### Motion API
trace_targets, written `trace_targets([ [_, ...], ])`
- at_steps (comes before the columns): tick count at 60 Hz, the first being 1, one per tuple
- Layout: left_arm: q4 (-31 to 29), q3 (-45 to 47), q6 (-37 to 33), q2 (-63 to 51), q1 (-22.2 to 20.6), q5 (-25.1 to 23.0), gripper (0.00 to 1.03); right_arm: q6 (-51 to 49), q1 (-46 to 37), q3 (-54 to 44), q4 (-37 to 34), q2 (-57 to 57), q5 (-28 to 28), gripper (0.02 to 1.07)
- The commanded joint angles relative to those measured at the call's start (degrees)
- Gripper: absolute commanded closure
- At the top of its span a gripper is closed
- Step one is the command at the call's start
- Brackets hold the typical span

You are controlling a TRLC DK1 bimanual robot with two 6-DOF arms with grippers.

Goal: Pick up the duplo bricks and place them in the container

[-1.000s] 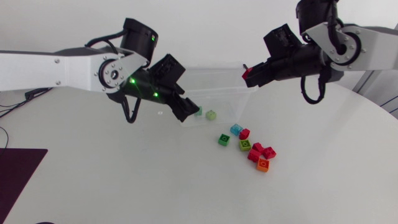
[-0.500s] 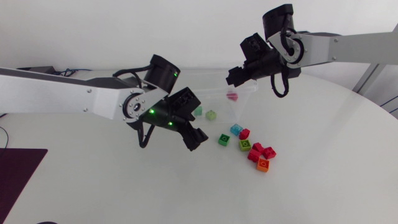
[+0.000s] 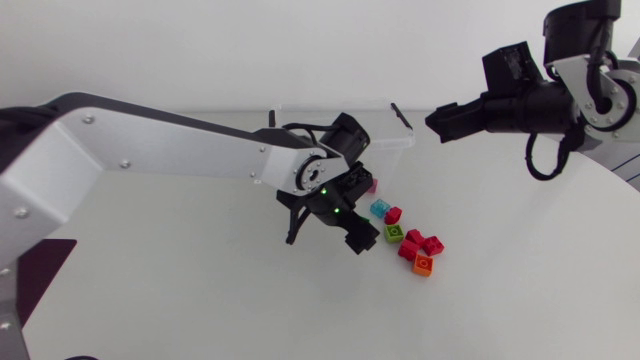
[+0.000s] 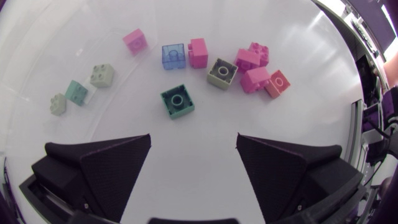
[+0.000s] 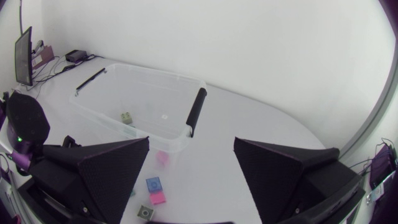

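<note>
Our left gripper [image 4: 193, 144] hangs wide open and empty, the green square duplo brick [image 4: 177, 101] just ahead of its fingers and the mixed-colour bricks [image 4: 249, 65] beyond. Our right gripper [image 5: 191, 148], equally open and empty, faces the clear plastic container [image 5: 158, 73], which holds perhaps three pale bricks [image 4: 101, 74].

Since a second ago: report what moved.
Left gripper swung from the container to hang open over the green brick. Right gripper let go of the pink brick at the container, then drew back right, open. The pile stayed put.
</note>
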State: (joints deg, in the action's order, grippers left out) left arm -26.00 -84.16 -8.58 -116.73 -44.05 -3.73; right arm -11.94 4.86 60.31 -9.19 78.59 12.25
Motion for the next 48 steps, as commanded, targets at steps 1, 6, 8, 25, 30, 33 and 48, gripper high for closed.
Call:
trace_targets([
  [1, -3.8, -6.1, 4.2, -4.6, -0.5, 0.6, 0.08, 0.8, -1.8, -3.7, -0.2, -3.5, 1.3, 0.07],
  [6, -6.0, -9.4, 6.4, -7.1, -0.5, 0.7, 0.08, 0.6, -3.4, -6.0, -0.9, -6.8, 2.5, 0.07],
  [8, -7.0, -10.7, 6.9, -8.0, -0.6, 1.0, 0.08, 0.6, -3.9, -6.9, -1.2, -7.9, 2.8, 0.07],
  [25, -8.1, -15.1, 10.2, -12.6, -1.9, 4.6, 0.09, -0.9, -8.0, -14.6, -3.4, -15.9, 6.0, 0.07],
  [30, -8.7, -16.7, 11.2, -13.6, -2.3, 4.7, 0.09, -1.4, -9.3, -16.6, -3.6, -17.5, 7.1, 0.07],
  [33, -10.7, -19.2, 11.9, -15.0, -2.4, 4.8, 0.09, -2.1, -10.8, -18.2, -4.0, -19.0, 8.1, 0.07],
  [48, -15.7, -26.6, 14.9, -19.8, -1.6, 6.4, 0.12, -4.3, -15.2, -22.5, -5.8, -24.1, 11.5, 0.07],
])
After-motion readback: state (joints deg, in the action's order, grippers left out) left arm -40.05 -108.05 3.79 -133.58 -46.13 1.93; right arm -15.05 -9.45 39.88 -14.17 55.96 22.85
